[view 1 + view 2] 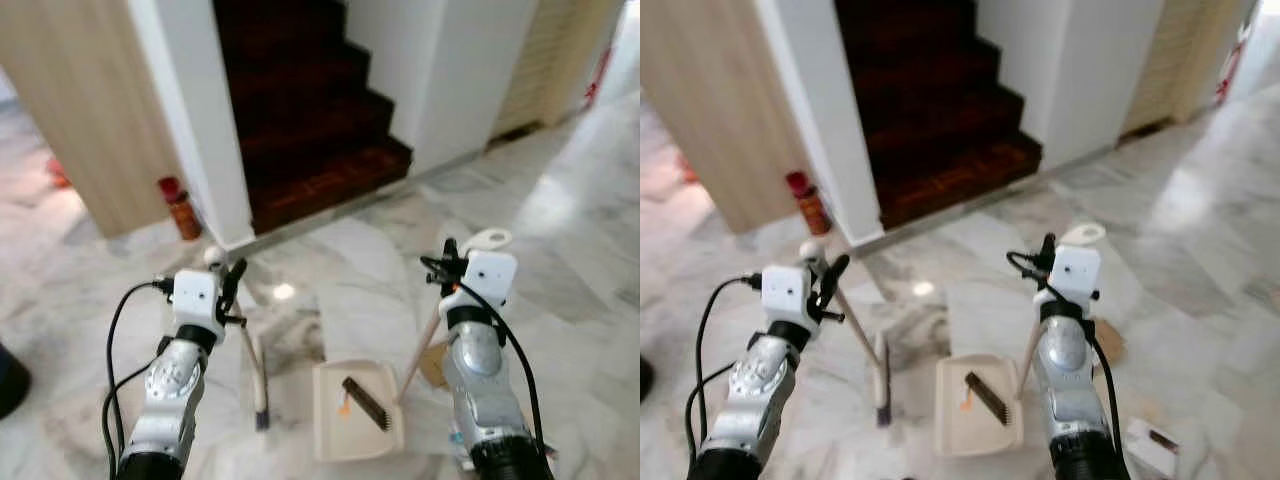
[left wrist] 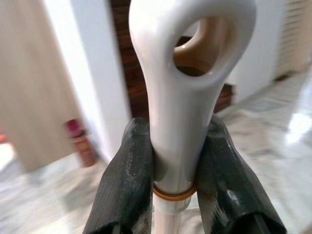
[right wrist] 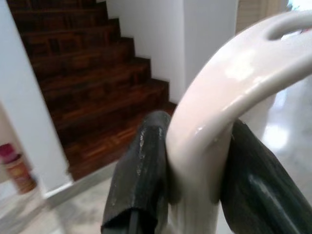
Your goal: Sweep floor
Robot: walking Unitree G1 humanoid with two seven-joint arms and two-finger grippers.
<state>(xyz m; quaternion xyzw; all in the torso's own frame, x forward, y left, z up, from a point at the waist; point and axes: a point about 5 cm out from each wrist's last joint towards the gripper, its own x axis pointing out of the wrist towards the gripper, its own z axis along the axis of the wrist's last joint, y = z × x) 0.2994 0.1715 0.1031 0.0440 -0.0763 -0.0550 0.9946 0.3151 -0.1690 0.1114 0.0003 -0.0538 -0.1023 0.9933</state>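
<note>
In the left eye view I am gripping the broom [image 1: 250, 350] with my left gripper [image 1: 232, 285], high on the handle just under its white knob. The pole is slanting down to the dark brush head, which is resting on the marble floor [image 1: 560, 250] just beside the dustpan [image 1: 357, 412]. My right gripper [image 1: 450, 262] is holding the dustpan's long handle near its looped top. The pan is sitting flat on the floor between my arms, with a dark comb [image 1: 366, 403] and a small orange scrap lying in it. Stairs [image 1: 310, 110] are rising ahead, and a red-capped bottle [image 1: 180, 208] is standing by the wall.

In the right eye view a small box [image 1: 1150, 445] is lying on the floor near my right arm.

In the left wrist view both black fingers [image 2: 124, 180] are pressing on the broom's glossy white end, just below its hanging hole. That plastic is looking slick and hard, so I am judging it could twist or slide in my hold. The broom seems light and stiff, but held this high the head will swing wide, so short strokes should serve best.

In the right wrist view my fingers [image 3: 141, 170] are clamping the curved cream handle of the dustpan. It looks light and rigid too, and the pan may tip or skate on the polished marble if I am pushing debris hard against it.
</note>
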